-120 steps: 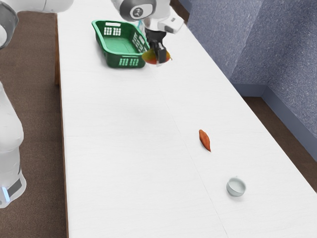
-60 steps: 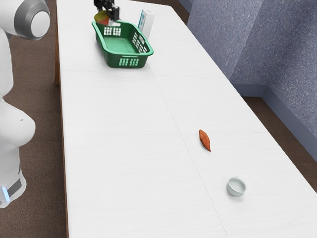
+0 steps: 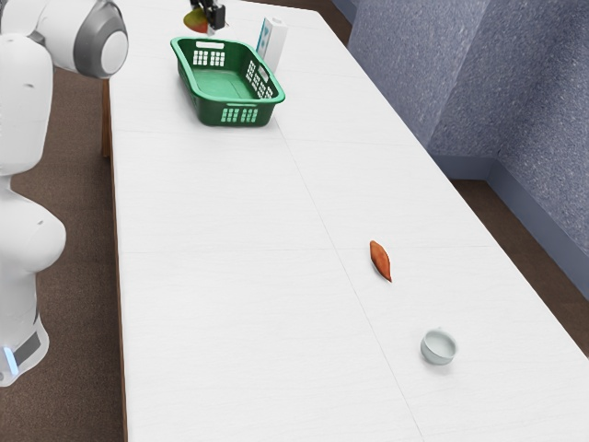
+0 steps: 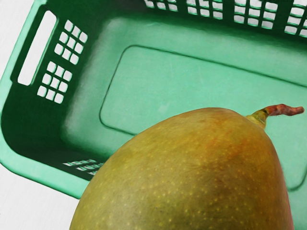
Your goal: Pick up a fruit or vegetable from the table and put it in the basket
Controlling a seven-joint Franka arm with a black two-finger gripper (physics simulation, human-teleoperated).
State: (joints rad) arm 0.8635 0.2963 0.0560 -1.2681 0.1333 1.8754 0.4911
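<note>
- Pale grey and round, the small cup (image 3: 439,347) sits nearest on the white worktop (image 3: 230,276), closer to its edge on the exterior view's right; it has not moved since the earlier frames.
- Orange-brown and tapered, the root vegetable (image 3: 380,261) lies a little farther along, also nearer that edge, in the same spot as before.
- White and grey, the arm (image 3: 23,106) stands outside the worktop's edge on the exterior view's left; its upper part has shifted slightly toward that view's right since half a second ago.
- Green plastic, the basket (image 3: 212,113) stands upright toward the worktop's far edge, unmoved. The wrist view shows its floor, with the mango's stem end across it.
- White with a blue side, the carton (image 3: 276,41) stands just beside the basket, toward the far corner on the exterior view's right. The arm mostly covered it a second ago; now it is in plain sight.
- Yellow-green with a red blush, the mango (image 3: 196,20) is held up off the worktop, pinched in the black gripper (image 3: 212,17). A second ago they were by the basket's near corner; now they appear past its far rim in the exterior view, slightly farther up and right than half a second ago.
</note>
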